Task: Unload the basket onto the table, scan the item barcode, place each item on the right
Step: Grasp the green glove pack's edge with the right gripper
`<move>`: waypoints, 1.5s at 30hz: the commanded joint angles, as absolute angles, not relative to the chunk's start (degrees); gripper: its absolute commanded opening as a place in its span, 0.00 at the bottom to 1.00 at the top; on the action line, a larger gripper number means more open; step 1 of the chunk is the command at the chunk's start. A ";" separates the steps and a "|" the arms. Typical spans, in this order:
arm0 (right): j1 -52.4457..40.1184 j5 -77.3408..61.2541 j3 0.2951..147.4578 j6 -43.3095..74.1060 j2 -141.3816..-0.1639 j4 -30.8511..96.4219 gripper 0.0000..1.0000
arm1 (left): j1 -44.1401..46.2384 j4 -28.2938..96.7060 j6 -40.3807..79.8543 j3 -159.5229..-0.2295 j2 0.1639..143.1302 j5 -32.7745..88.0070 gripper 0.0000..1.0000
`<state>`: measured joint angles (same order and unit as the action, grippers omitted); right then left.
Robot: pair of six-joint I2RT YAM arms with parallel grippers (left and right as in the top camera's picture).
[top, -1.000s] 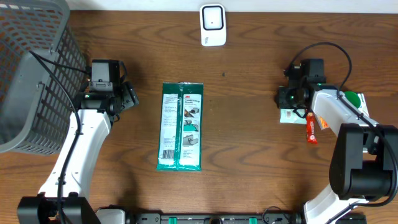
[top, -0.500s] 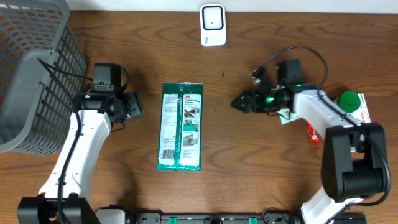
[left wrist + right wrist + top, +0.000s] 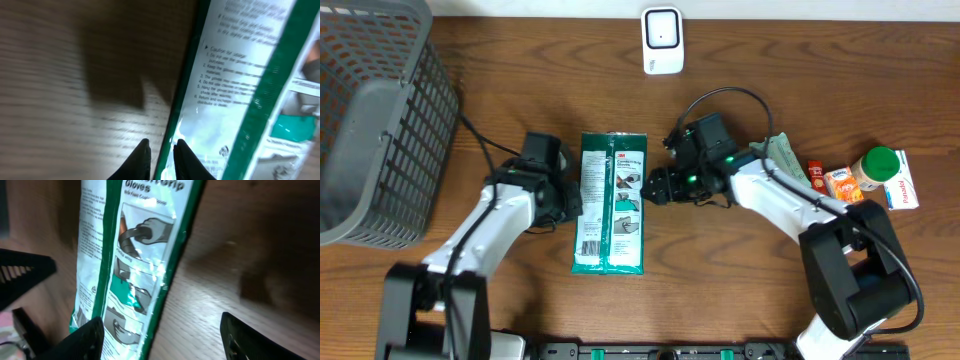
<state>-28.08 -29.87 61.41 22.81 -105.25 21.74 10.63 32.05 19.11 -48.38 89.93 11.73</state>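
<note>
Left gripper (image 3: 162, 146) hovers, nearly shut, at the glove packet's (image 3: 611, 203) left long edge, while the right gripper (image 3: 653, 187) waits, jaws apart, at its right long edge

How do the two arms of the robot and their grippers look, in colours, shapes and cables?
The left arm and the right arm have smooth white link shells and black wrist blocks. The left gripper and the right gripper each carry two black fingers that narrow towards the tips. A thin black cable loops over the right wrist, where a small green light glows.
</note>
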 commanded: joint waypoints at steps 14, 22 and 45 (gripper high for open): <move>-36.12 -22.63 53.41 41.65 -105.08 12.80 0.54 | 12.36 28.71 23.77 -47.94 103.31 12.91 0.19; -36.49 -28.62 44.66 50.46 -105.12 -3.49 0.44 | 12.36 28.58 23.94 -47.94 103.31 13.08 0.20; -42.09 -27.22 42.15 48.51 -105.12 -20.93 0.49 | 12.36 28.14 23.90 -47.97 103.31 14.79 0.20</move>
<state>-40.91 -28.32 42.44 50.54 -104.75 -20.47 12.08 28.53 23.81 -50.89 98.41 14.28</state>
